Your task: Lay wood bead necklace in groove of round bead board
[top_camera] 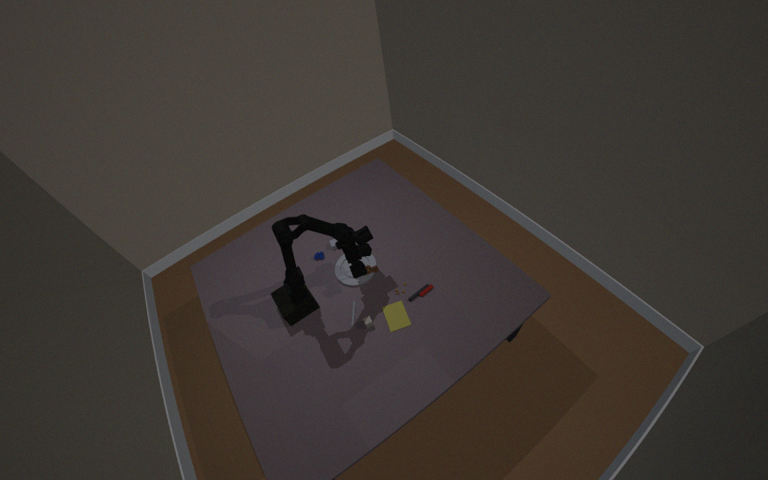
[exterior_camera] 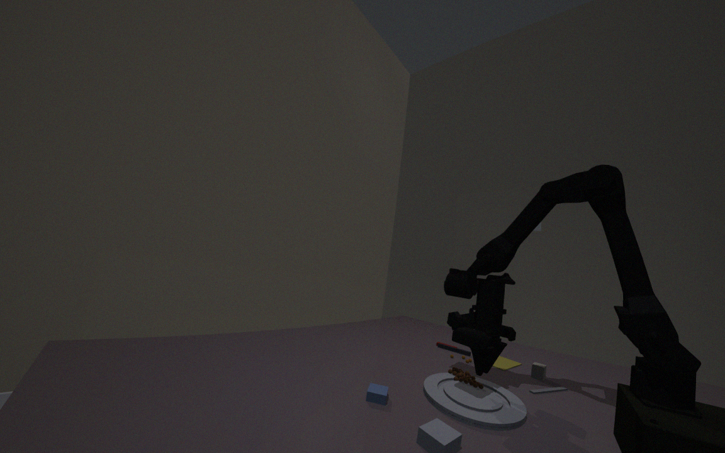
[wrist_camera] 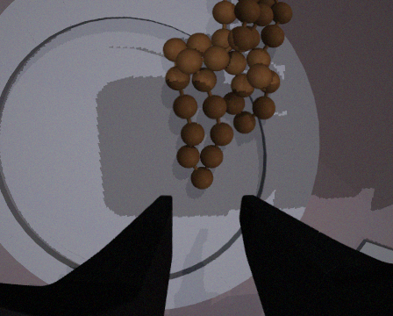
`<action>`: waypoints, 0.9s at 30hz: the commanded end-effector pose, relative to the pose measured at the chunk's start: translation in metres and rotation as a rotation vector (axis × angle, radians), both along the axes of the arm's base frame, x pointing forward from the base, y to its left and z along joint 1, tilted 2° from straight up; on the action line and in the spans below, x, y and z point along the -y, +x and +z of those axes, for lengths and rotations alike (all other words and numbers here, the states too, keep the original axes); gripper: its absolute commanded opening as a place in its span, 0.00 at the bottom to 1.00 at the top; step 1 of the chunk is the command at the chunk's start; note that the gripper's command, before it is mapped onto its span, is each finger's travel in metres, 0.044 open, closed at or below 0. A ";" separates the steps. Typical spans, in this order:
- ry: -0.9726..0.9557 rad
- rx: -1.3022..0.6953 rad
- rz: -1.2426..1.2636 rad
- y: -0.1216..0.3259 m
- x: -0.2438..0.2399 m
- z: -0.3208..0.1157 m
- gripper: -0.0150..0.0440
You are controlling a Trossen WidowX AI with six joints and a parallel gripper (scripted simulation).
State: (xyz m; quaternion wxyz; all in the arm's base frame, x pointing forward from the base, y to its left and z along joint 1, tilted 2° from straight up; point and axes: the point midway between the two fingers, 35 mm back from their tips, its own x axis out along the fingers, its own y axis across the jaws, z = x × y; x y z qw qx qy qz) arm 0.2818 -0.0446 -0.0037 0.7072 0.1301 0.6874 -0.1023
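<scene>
The wood bead necklace (top_camera: 372, 269) (exterior_camera: 464, 377) (wrist_camera: 216, 106) is a bunched heap of brown beads on one side of the round white bead board (top_camera: 339, 274) (exterior_camera: 508, 418) (wrist_camera: 39, 26). In the wrist view it lies across the thin ring groove at the upper right, with one narrow loop pointing down inside the ring. My gripper (top_camera: 358, 272) (exterior_camera: 482, 372) (wrist_camera: 206, 207) is partly open and empty, low above the board. In the wrist view its fingertips stand just below the loop's lowest bead. The heap's far end is cut off there.
A yellow note (top_camera: 397, 316) (exterior_camera: 506, 362), a red and black tool (top_camera: 426, 291) (exterior_camera: 454, 348), a pale stick (top_camera: 353, 313) (exterior_camera: 548, 389), a small pale cube (top_camera: 367, 320) (exterior_camera: 539, 370) and tiny orange bits (top_camera: 399, 291) lie near the board. Two small blocks (exterior_camera: 377, 393) (exterior_camera: 438, 435) are on its other side.
</scene>
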 end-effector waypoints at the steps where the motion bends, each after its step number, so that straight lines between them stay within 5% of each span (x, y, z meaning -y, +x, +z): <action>1: -0.001 0.004 0.000 0.001 0.000 -0.001 0.46; 23: -0.001 -0.006 0.007 -0.001 -0.001 -0.031 0.46; 27: 0.001 -0.004 0.003 0.000 -0.001 -0.029 0.28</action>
